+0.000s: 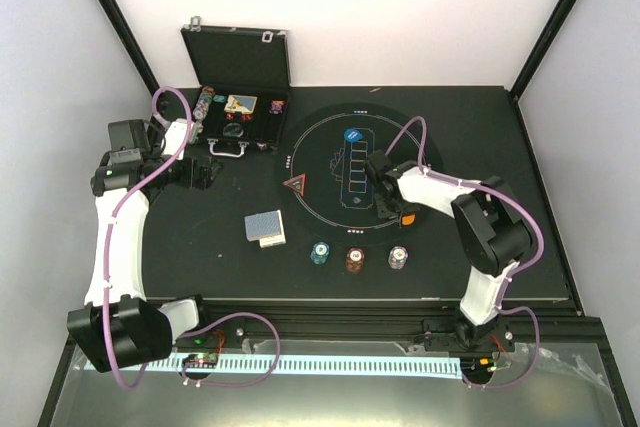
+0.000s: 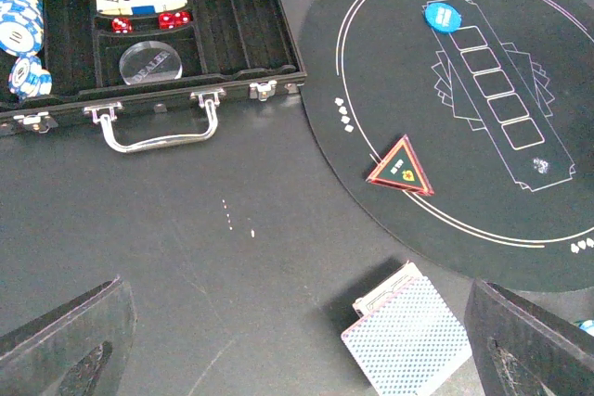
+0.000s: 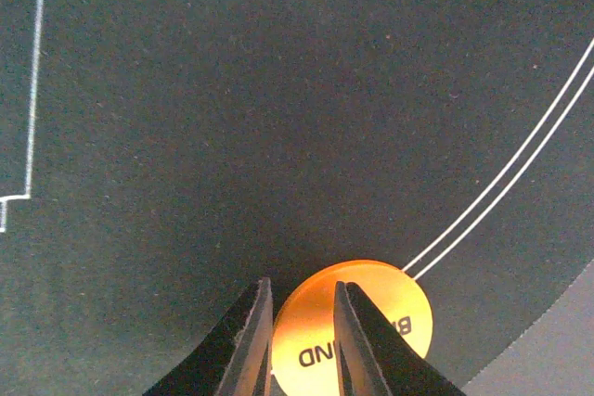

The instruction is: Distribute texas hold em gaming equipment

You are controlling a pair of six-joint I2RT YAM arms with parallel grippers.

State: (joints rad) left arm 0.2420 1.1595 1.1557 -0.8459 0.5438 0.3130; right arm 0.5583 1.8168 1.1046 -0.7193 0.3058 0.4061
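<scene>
Black tabletop (image 1: 200, 257), round black mat with white outline (image 1: 320, 132): flat orange disc (image 3: 394, 308) lay at the mat's near-right edge, right gripper (image 3: 301, 289) jaws stood narrow over it, grip indeterminate; pinching its face could skid it off the mat.

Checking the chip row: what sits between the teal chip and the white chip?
A red-brown chip sits between the teal chip and the white chip, shown in the top external view.
</scene>
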